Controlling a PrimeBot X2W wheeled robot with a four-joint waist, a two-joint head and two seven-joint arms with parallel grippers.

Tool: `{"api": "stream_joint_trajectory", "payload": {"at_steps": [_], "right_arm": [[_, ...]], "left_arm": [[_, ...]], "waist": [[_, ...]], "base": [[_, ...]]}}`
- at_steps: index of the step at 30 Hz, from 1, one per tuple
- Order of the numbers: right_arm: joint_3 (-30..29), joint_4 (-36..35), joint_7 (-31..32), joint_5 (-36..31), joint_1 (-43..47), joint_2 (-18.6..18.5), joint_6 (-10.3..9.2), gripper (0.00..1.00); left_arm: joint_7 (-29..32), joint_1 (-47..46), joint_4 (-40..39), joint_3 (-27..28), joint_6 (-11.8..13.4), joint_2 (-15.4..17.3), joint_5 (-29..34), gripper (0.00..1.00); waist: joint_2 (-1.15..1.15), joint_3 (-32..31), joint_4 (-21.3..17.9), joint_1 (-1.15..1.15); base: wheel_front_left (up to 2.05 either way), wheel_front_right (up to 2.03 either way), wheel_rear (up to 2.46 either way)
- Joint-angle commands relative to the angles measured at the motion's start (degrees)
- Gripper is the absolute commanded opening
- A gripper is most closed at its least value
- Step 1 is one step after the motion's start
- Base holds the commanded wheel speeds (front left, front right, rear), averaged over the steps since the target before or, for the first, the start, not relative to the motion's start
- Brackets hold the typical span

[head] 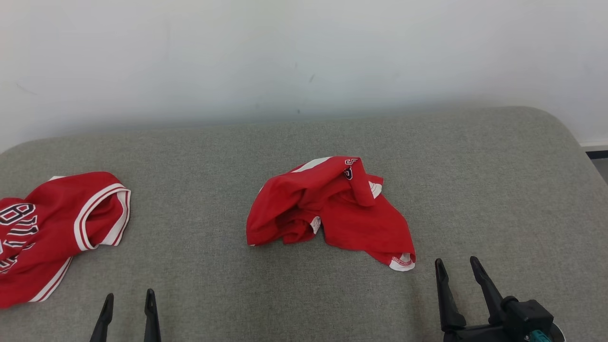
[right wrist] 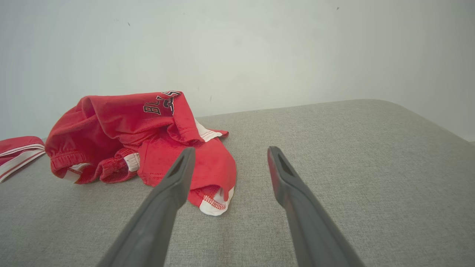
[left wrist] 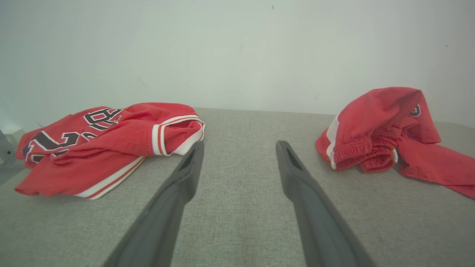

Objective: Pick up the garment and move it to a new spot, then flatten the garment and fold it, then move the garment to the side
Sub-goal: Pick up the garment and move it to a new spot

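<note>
Garment in hand: I take the crumpled red shorts (head: 327, 209) to be the piece to move. They lie heaped about the middle of the grey cushion (head: 498, 190), roughly halfway between its far edge by the wall (head: 304, 57) and its near edge.

Other cloth: a red jersey (head: 57, 223) lies against the cushion's left edge, well apart from the shorts.

Long axis: the heap runs slantwise, its bunched waistband (head: 266, 228) toward the left and its white-trimmed hem (head: 401, 262) trailing toward the near right.

Right gripper (head: 457, 263): fingers spread wide with nothing between them, low over the cushion near its near edge. The hem lies just ahead and to the left of its fingertips, not touching.

Left gripper (head: 129, 295): also spread and empty, at the near edge, pointing into the bare strip between jersey and shorts. The waistband is off to its right, farther away.

Nearer arm: the right, by a clear margin.

What the move turns on: the right arm probably needs only a short reach forward and leftward onto the hem. The left would have to cross toward the middle to take the waistband.
</note>
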Motion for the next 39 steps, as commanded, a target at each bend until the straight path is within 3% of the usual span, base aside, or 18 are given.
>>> {"api": "stream_joint_trajectory", "payload": {"at_steps": [1, 22, 39], "right_arm": [[0.2, 0.1, -0.1, -0.3, 0.2, 0.0, 0.2, 1.0], [0.5, 0.0, -0.1, 0.3, 0.4, 0.0, 0.2, 1.0], [0.8, 0.1, -0.1, 0.5, 0.3, 0.0, 0.2, 1.0]], "left_arm": [[-0.1, 0.3, 0.0, 0.0, -0.3, -0.2, 0.7, 1.0], [-0.1, 0.5, 1.1, -0.5, -1.1, -0.2, 4.2, 1.0], [-0.1, 0.1, 1.5, -0.1, -1.2, -0.2, 3.3, 1.0]], "waist": [[0.0, 0.0, -0.1, 0.0], [0.0, -0.2, -0.3, 0.0], [0.0, -0.4, -0.3, 0.0]], "base": [[0.0, 0.0, 0.0], [0.0, 0.0, 0.0], [0.0, 0.0, 0.0]]}}
